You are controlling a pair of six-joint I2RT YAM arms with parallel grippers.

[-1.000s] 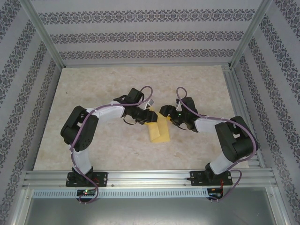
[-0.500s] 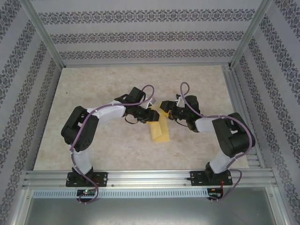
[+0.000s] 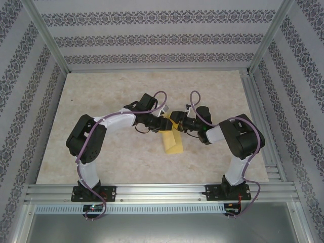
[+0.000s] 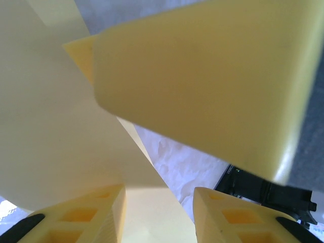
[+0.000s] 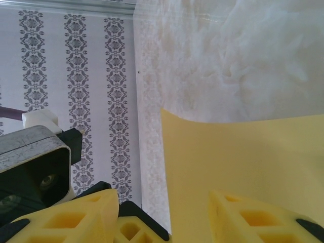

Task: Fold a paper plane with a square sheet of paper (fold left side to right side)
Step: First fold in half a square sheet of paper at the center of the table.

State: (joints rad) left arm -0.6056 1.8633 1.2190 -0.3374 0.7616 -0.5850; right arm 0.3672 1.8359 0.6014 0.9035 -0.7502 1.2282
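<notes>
Over the last second the right arm has swung inward from the right. The right gripper [image 3: 178, 120] now sits at the far end of the yellow paper sheet [image 3: 172, 143], just beside the left gripper [image 3: 164, 124]. Its jaws have drawn in from a wider spread but are not closed. From its wrist, a straight edge of the sheet [image 5: 243, 162] crosses the gap, with one finger [image 5: 263, 217] over the paper and the other off it. The left gripper has not shifted. Its jaws stand narrowly apart with paper across the gap, and whether it pinches or merely pins the sheet cannot be told. The sheet lies folded into a narrow strip in the middle of the table [image 3: 101, 101]. The right gripper looks about to nip that free edge for the next fold.
</notes>
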